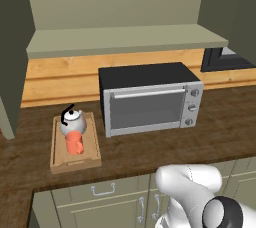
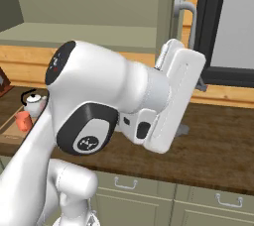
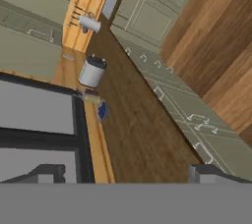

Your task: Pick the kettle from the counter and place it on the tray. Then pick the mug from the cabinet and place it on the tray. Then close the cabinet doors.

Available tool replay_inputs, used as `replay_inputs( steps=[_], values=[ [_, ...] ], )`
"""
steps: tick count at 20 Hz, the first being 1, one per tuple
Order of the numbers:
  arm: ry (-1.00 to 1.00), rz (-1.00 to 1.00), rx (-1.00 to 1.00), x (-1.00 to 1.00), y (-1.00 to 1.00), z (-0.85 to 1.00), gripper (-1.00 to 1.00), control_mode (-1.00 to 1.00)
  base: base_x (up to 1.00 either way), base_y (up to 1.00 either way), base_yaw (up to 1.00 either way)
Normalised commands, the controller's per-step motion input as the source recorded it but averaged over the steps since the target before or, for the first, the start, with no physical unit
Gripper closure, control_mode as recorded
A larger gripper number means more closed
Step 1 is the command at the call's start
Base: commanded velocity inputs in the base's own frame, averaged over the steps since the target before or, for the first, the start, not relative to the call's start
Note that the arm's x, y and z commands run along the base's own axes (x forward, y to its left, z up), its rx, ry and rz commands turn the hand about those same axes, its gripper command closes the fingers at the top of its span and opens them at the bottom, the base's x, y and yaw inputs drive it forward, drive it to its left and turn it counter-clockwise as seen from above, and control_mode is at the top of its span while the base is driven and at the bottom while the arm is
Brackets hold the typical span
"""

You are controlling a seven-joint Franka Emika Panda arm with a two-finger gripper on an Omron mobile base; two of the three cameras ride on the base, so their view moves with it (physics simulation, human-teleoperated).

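Observation:
The white-grey kettle (image 1: 72, 122) and the orange-red mug (image 1: 75, 143) both sit on the light-wood tray (image 1: 75, 164), on the dark counter (image 1: 150, 152) left of the oven. From the right base the kettle (image 2: 33, 103) and mug (image 2: 22, 120) show at far left. The cabinet (image 1: 125, 39) stands open, its shelf bare, with the left door (image 1: 12, 47) and right door (image 1: 247, 12) swung out. My hand (image 2: 176, 96) is raised beside the right door's silver handle (image 2: 187, 14). In the hand view my gripper (image 3: 127, 173) is open with nothing between its fingertips (image 3: 49, 173).
A silver and black toaster oven (image 1: 150, 99) stands right of the tray. A dark-framed window (image 2: 218, 27) lies behind the right door. Along the counter the hand view shows a grey canister (image 3: 92, 71) and a small blue item (image 3: 102, 111). Drawers (image 1: 105, 189) run below the counter.

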Motion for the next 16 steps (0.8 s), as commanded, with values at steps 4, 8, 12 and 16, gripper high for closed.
replay_inputs(
  steps=[4, 8, 12, 16],
  values=[
    [0.14, 0.11, -0.03, 0.3, -0.12, -0.07, -1.0, -1.0, 0.0, 0.0, 0.0],
    [0.17, 0.14, -0.1, 0.4, 0.0, -0.17, -1.0, -1.0, 0.0, 0.0, 0.0],
    [0.05, 0.22, -0.13, 0.42, 0.13, -0.17, -1.0, -1.0, 0.0, 0.0, 0.0],
    [0.0, 0.22, -0.15, 0.36, 0.25, -0.13, -1.0, -1.0, 0.0, 0.0, 0.0]
  ],
)
